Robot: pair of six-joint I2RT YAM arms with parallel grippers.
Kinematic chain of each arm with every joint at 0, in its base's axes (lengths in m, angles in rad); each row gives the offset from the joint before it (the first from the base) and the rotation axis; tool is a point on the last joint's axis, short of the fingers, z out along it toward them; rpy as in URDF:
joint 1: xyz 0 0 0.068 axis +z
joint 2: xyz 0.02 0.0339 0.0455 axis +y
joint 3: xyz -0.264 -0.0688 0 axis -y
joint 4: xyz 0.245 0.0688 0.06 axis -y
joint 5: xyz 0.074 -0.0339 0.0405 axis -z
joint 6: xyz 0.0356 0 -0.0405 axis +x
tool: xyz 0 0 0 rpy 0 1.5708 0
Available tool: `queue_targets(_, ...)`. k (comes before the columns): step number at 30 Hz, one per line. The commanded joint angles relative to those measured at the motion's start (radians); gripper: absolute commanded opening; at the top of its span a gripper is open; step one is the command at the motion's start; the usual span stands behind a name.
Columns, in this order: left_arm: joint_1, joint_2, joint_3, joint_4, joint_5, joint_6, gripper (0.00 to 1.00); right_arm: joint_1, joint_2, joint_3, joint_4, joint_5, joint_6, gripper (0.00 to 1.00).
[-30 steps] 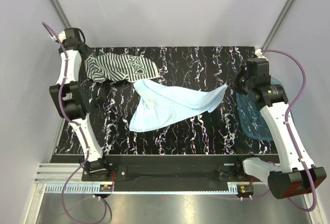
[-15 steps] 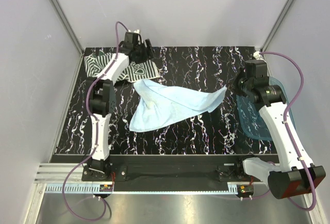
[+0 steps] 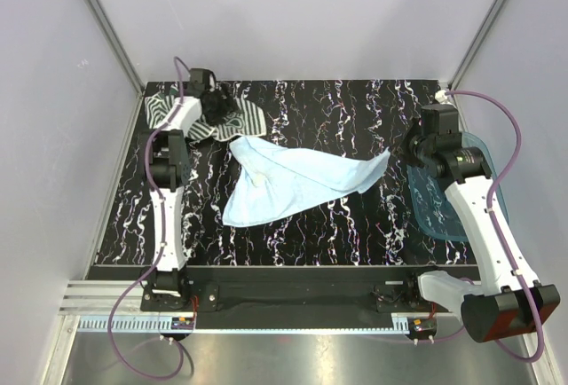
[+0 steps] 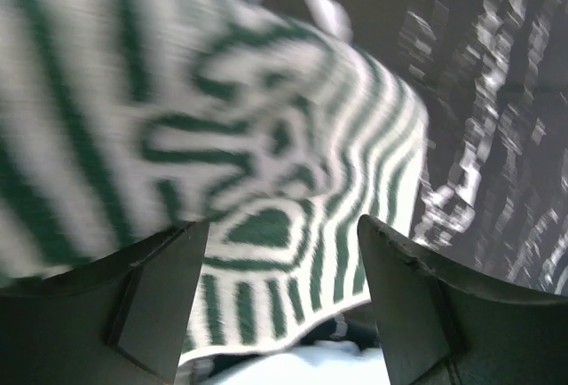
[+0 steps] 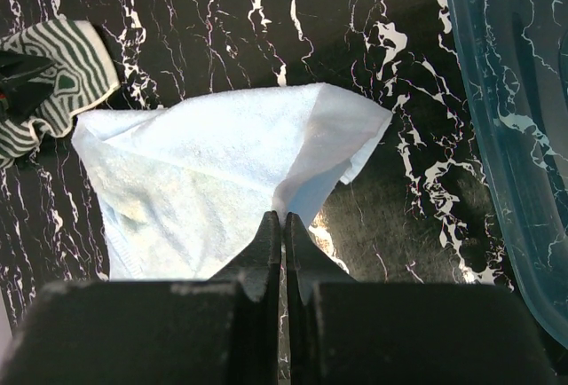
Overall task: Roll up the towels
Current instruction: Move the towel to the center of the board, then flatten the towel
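The left tool (image 3: 216,103) stood at the far left corner of the desk (image 3: 337,225), its two fingers (image 4: 160,301) spread wide and released, with nothing clamped between them. Directly beneath it lay the striped towel (image 3: 250,119), rumpled, with cloth spreading out on both sides of the tool. In the left wrist view, which was blurred, the striped towel (image 4: 266,137) filled the gap between the open fingers and the space beyond them; whether the fingertips touched the cloth could not be told. The dark marbled desk (image 4: 497,137) showed to the right of that tool.

Between the two tools, the pale blue towel (image 3: 293,181) lay spread and creased on the desk. Its far left corner came just beside the striped towel, and its right corner reached out to the right tool (image 3: 401,149).

In the right wrist view the right tool (image 5: 283,218) was clenched, its fingers pressed together on a fold at the near edge of the pale blue towel (image 5: 204,172), which fanned out ahead of it and to its left. The striped towel (image 5: 62,74) lay well ahead at the left. Just to the right of this tool sat a translucent blue tray (image 5: 470,110), and from above that tray (image 3: 435,208) lay partly under the right arm.
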Motion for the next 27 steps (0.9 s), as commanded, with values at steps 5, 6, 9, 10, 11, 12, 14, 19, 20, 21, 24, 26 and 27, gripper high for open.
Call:
queue_targets(5,0.226,-0.045,0.023,-0.073,-0.168,0.011,0.76,0.004,0.006,-0.02,0.049,-0.017,0.003,0.0)
queue_targets(6,0.261,-0.052,0.026,-0.076,-0.177,0.012,0.76,0.002,0.011,-0.023,0.052,-0.017,0.005,0.0)
queue_targets(9,0.297,-0.089,0.049,-0.106,-0.279,0.038,0.79,0.002,0.012,-0.026,0.06,-0.025,0.006,0.0)
queue_targets(10,0.298,-0.114,0.067,-0.112,-0.294,0.046,0.8,0.004,0.014,-0.026,0.06,-0.026,0.006,0.0)
queue_targets(11,0.297,-0.129,0.071,-0.126,-0.332,0.049,0.81,0.004,0.015,-0.026,0.061,-0.029,0.008,0.0)
queue_targets(12,0.295,-0.149,0.068,-0.122,-0.334,0.055,0.81,0.004,0.014,-0.026,0.063,-0.029,0.008,0.0)
queue_targets(14,0.278,-0.222,0.042,-0.126,-0.351,0.057,0.82,0.005,0.014,-0.025,0.066,-0.032,0.012,0.0)
queue_targets(19,0.226,-0.483,-0.116,-0.151,-0.368,0.04,0.81,0.004,0.012,0.004,0.054,-0.037,0.011,0.0)
queue_targets(20,0.217,-0.529,-0.223,-0.157,-0.342,0.026,0.81,0.002,0.009,0.009,0.049,-0.037,0.012,0.0)
queue_targets(21,0.211,-0.578,-0.279,-0.16,-0.337,0.009,0.81,0.004,0.008,0.015,0.049,-0.037,0.011,0.0)
queue_targets(24,0.186,-0.825,-0.551,-0.157,-0.273,-0.069,0.79,0.004,-0.003,0.024,0.034,-0.039,0.011,0.0)
queue_targets(26,0.151,-0.928,-0.674,-0.171,-0.261,-0.093,0.79,0.004,-0.008,0.029,0.023,-0.043,0.014,0.0)
queue_targets(27,0.139,-1.027,-0.807,-0.174,-0.26,-0.112,0.79,0.004,-0.014,0.029,0.018,-0.046,0.017,0.0)
